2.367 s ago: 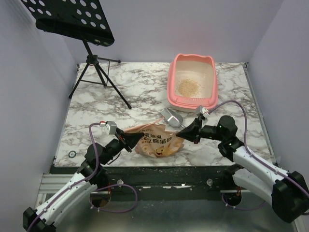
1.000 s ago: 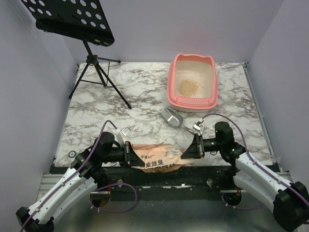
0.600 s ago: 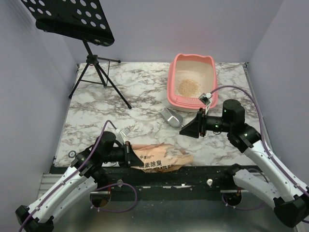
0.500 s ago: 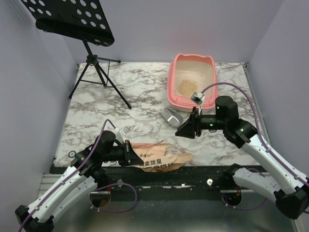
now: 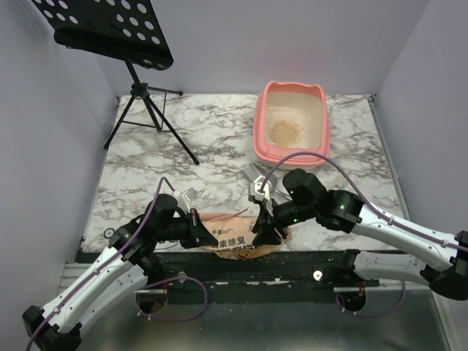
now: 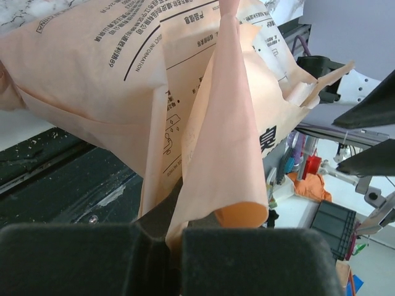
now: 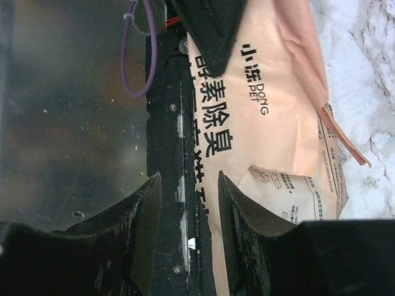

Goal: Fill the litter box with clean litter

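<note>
**A:** What's different on the marble table?

**B:** The big things haven't budged. The pink litter box sits far right, well apart from both arms, and the music stand keeps the far left. The change is the right arm. A moment ago it was up near the box, beside the metal scoop. Now it has swung back down over the orange-tan litter bag at the near edge.

**A:** And the bag itself?

**B:** It is crumpled and held up at its left end, its near side over the black front rail. It stood higher a couple of seconds back, so I'd judge pouring is paused for a regrip.

**A:** The pincers?

**B:** The left gripper is clenched on a fold of paper at the bag's left end. The right gripper has its jaws apart, grasping nothing, and hovers over the printed face by the rail.

**A:** Where's the clean litter?

**B:** Only a small tan heap in the middle of the box floor, unchanged. Most of the pale floor is bare, so filling has barely begun.

**A:** Room to move?

**B:** There's open marble between bag and box, apart from the scoop lying just short of the box's near rim, right on the likely path. The drop past the front rail is the closer worry, since the bag could slide off.
</note>
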`<state>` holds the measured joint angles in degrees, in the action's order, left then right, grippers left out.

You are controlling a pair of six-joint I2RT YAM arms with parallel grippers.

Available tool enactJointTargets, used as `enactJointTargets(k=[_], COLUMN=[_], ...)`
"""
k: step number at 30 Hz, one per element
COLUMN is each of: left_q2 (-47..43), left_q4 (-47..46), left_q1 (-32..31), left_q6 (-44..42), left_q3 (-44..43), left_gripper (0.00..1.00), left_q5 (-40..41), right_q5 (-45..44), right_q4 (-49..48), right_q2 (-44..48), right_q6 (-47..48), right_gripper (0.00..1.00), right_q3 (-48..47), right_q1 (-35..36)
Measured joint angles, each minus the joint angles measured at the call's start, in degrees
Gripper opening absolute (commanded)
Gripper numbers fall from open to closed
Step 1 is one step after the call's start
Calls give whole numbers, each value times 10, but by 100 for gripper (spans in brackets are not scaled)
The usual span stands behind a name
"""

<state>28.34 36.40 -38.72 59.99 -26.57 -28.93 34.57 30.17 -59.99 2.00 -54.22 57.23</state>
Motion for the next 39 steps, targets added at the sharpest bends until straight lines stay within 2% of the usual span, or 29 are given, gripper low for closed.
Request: enactJointTargets(k=[8, 18, 32, 34, 35, 37, 38, 39], left_q2=[2, 5, 19, 22, 24, 26, 27, 27], left_q4=[2, 2, 1, 2, 2, 1, 1, 0], left_q1=[0, 0, 0, 1, 1, 1, 1, 1], left_q6=[1, 0, -4, -4, -4, -5, -5, -5], left_q3=[-2, -3, -14, -18, -20, -22, -23, -23], left_gripper=[0, 0, 0, 0, 0, 0, 0, 0], left_q5=[2, 2, 2, 2, 2, 2, 2, 2], right_q5=[-96, -174, -241, -250, -257, -264, -268, -274], right_q4=[-1, -5, -12, -16, -16, -16, -17, -19], right_q2=[-12, -36, -48, -51, -54, -60, -63, -65], right_q6=[70, 110, 111, 111, 111, 111, 115, 111], right_gripper=[50, 50, 53, 47, 40, 5, 1, 1], right_q3=[14, 21, 55, 64, 68, 70, 70, 70], right_q1=[78, 129, 144, 144, 144, 144, 144, 144])
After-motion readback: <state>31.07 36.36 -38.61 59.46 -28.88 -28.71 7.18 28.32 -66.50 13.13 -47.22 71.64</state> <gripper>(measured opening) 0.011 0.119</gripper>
